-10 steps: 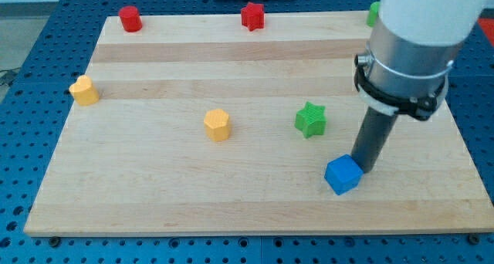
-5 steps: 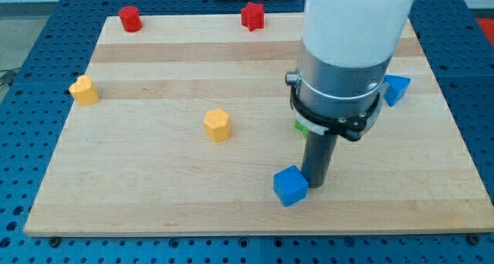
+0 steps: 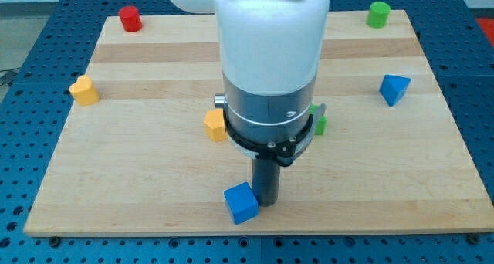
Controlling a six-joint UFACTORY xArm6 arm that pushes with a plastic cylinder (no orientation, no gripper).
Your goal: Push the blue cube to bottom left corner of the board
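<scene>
The blue cube [image 3: 241,202] lies near the bottom edge of the wooden board [image 3: 139,187], a little left of the middle. My tip [image 3: 266,203] touches the cube's right side. The arm's white and grey body rises above it and hides the middle of the board. The board's bottom left corner [image 3: 35,225] is far to the cube's left.
A yellow block [image 3: 84,89] sits at the left edge. Another yellow block [image 3: 214,125] and a green star [image 3: 319,123] are partly hidden behind the arm. A red cylinder [image 3: 130,18] is at top left, a green cylinder [image 3: 378,14] at top right, a blue triangular block [image 3: 394,88] at right.
My tip has moved left along the bottom of the board, pushing the blue cube left with it. The arm now hides the red star and most of the green star.
</scene>
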